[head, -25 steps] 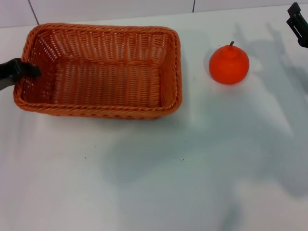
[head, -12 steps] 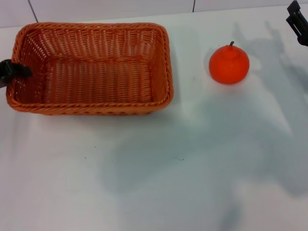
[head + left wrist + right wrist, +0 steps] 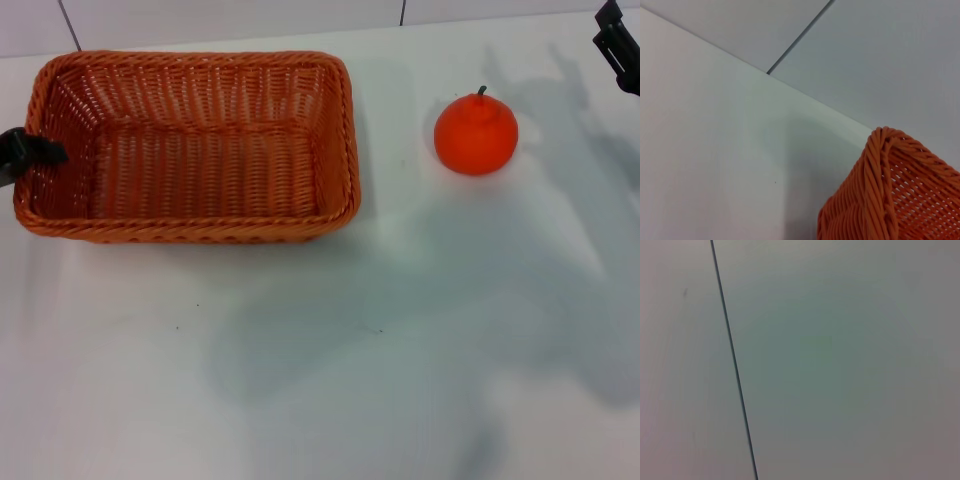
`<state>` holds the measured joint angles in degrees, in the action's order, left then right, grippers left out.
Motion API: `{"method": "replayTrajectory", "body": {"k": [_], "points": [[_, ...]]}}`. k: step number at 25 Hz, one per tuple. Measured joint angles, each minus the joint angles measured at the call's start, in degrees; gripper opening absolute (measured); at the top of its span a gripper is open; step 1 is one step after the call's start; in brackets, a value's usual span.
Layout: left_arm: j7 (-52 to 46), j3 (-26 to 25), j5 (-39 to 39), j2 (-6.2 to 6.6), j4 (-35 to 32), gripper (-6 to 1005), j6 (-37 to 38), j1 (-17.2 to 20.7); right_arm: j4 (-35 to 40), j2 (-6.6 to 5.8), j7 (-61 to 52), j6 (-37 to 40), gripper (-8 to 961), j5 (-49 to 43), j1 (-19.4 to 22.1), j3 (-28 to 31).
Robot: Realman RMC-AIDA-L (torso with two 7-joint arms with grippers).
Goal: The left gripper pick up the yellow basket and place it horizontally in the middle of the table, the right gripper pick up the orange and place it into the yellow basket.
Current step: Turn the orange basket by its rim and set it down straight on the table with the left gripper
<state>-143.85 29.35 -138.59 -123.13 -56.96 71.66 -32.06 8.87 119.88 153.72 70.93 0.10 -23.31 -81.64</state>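
The left tool (image 3: 35, 152) pinches the yellow basket's (image 3: 190, 150) left rim; right tool's (image 3: 618, 45) spread wide.

The left gripper (image 3: 30, 152) is cut off by the head view's edge at nine o'clock, only a black tip showing at the yellow basket (image 3: 190, 145) (its short left rim). The right gripper (image 3: 618, 45) is clipped at two o'clock; its fingers are open. The left wrist view crops the basket to one corner.
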Motion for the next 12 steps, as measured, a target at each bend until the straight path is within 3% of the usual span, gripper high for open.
{"method": "replayTrajectory", "body": {"k": [12], "points": [[0.1, 0.1, 0.2, 0.03, -0.7, 169, 0.9, 0.1, 0.0, 0.0, 0.0, -0.1, 940, -0.1, 0.0, -0.1]]}}
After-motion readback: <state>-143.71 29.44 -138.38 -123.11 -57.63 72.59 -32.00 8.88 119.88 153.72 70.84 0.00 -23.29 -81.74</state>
